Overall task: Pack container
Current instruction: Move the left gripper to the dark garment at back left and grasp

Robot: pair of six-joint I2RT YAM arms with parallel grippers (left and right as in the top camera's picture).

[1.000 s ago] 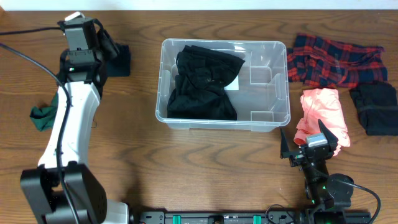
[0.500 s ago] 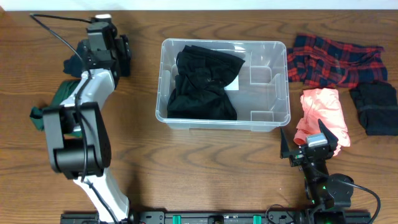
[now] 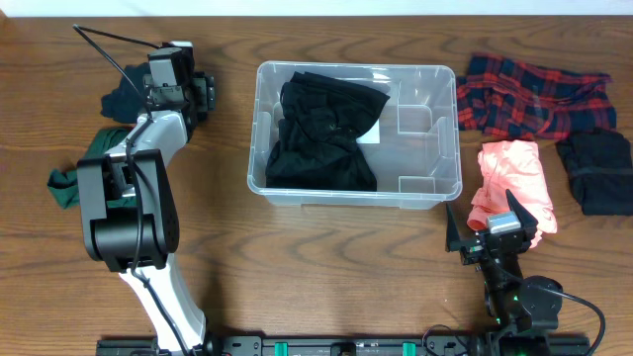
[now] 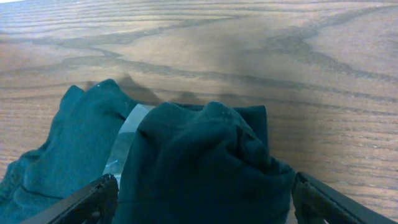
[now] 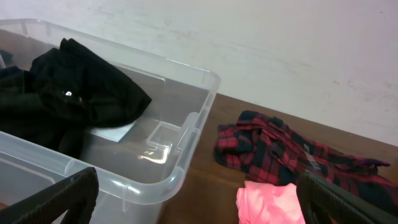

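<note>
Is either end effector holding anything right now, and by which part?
Nothing is held. The left end effector stands open astride the dark teal garment, not closed on it; the right end effector is open and empty.

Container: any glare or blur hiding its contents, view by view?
Overhead: sharp, even light; the container shows only faint sheen, and the black garment inside reads clearly. Right wrist: mild highlights on the clear floor and rim, slightly soft, garment plain. Left wrist: container out of frame.
</note>
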